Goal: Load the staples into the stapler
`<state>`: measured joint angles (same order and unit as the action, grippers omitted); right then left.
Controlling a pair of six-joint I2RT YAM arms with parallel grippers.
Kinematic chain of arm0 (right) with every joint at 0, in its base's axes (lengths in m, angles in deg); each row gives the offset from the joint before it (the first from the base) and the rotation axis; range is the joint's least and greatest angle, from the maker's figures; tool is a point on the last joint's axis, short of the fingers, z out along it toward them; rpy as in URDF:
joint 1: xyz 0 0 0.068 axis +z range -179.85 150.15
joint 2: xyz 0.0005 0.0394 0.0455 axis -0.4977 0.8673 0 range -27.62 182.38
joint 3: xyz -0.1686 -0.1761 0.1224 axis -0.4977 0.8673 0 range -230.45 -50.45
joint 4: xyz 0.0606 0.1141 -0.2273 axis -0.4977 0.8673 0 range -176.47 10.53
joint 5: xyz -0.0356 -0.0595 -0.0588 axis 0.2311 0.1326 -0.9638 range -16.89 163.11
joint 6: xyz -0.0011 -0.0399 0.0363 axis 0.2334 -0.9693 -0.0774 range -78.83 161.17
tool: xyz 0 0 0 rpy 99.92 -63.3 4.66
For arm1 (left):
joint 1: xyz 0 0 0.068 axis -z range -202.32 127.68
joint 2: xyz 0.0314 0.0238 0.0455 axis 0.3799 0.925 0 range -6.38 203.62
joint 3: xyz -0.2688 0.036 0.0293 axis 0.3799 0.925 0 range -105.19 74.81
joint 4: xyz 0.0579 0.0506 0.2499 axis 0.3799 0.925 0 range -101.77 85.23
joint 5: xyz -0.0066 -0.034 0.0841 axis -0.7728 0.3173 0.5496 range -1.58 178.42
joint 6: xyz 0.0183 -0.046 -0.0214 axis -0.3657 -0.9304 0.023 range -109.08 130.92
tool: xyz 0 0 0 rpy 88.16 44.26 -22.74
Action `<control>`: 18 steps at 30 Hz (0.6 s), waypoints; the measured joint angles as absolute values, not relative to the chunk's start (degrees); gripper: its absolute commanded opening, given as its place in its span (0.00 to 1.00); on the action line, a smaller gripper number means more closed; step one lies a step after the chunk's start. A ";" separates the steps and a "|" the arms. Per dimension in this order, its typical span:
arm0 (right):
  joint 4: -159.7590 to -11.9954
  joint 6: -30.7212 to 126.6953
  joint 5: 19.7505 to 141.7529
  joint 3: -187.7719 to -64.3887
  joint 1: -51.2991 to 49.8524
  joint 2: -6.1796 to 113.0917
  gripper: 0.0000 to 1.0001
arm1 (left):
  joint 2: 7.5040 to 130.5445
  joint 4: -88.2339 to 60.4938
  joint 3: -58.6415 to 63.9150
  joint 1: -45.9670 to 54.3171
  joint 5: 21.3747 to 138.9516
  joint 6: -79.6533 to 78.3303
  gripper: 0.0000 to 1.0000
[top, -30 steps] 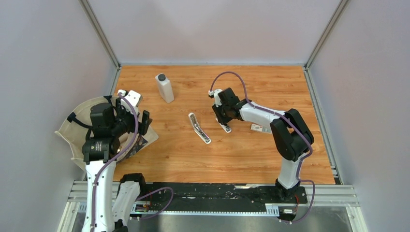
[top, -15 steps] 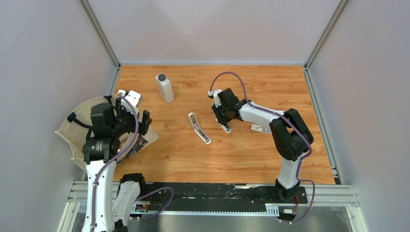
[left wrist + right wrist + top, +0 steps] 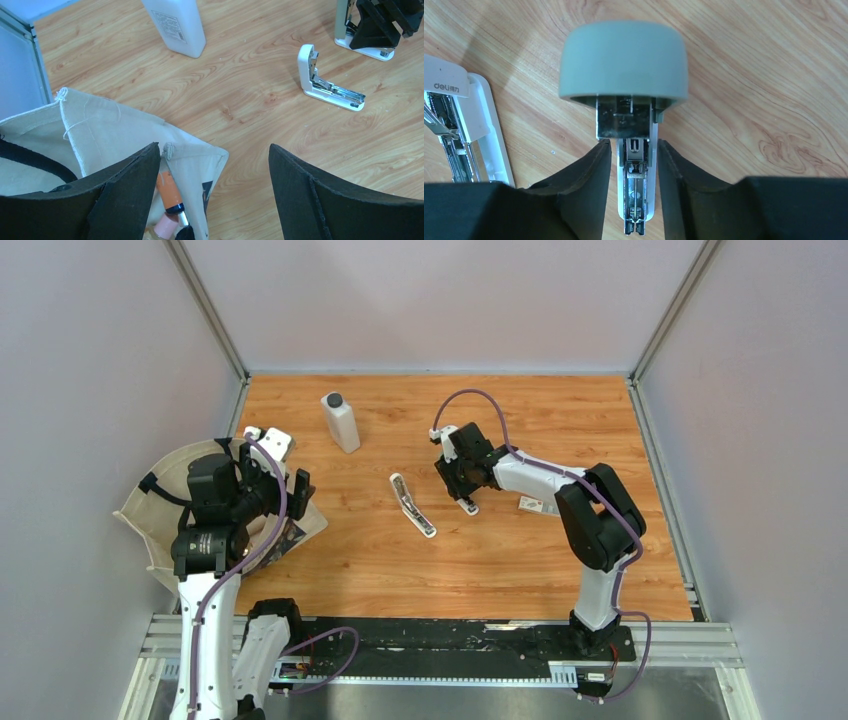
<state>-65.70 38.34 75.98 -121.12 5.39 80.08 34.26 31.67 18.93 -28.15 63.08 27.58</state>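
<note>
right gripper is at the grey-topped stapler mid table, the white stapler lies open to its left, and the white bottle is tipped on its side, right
Not quite. The white bottle stands upright, dark cap up, as the top external view shows. The rest holds: the right gripper is at the grey-topped stapler, and the white stapler lies open to its left.

Left end effector (image 3: 214, 155) gapes; right end effector (image 3: 634, 150) ajar.

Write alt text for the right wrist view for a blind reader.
An open grey-topped stapler sits on the wooden table, its metal staple channel between the black fingers of the right gripper. A second, white stapler lies open at the left edge.
</note>
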 measured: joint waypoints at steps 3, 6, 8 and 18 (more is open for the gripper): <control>-65.63 38.12 76.01 -121.34 5.39 80.08 0.50 | 34.20 31.67 18.95 -28.15 63.08 27.58 0.87; -65.59 37.66 76.07 -121.45 5.39 79.90 0.56 | 34.17 31.70 18.95 -28.15 63.08 27.58 0.87; -65.22 37.07 76.07 -121.45 5.39 79.29 0.59 | 34.15 31.70 18.95 -28.15 63.08 27.58 0.87; -61.39 33.27 76.88 -119.92 1.72 64.99 0.59 | 33.56 31.70 19.28 -28.15 63.06 27.61 0.88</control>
<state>-61.39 33.27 76.88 -119.92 1.72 64.99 33.56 31.70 19.28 -28.15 63.06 27.61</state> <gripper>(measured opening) 0.604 0.873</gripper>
